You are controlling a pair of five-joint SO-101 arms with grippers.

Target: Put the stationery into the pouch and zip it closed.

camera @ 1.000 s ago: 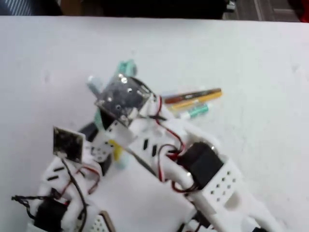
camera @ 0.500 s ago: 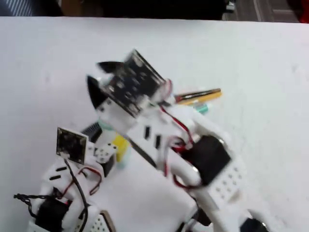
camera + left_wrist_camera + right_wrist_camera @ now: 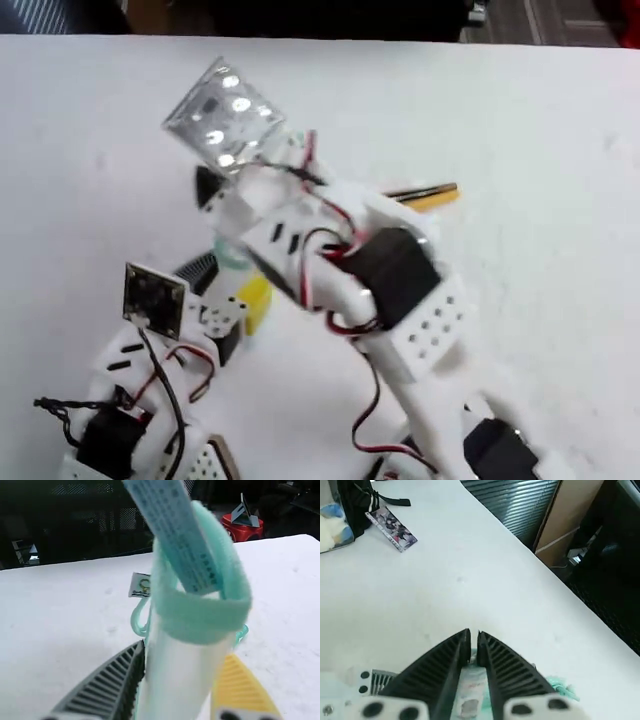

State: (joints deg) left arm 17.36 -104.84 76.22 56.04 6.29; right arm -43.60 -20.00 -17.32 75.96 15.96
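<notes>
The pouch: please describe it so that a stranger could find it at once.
Over the white table, find the left claw, with one grey and one yellow finger. The pouch is clamped between them. Only it has a mint-green rim, open, with a blue ruler sticking out.

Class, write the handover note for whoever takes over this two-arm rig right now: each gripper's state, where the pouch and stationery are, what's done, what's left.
Left gripper: shut on the pouch, whose mouth is open.
Right gripper: shut, nothing at its tips, raised above the table.
Done: a blue ruler is in the pouch, sticking out of the mouth.
To do: pencils lie on the table beside the right arm; put them in, then zip the pouch closed.
</notes>
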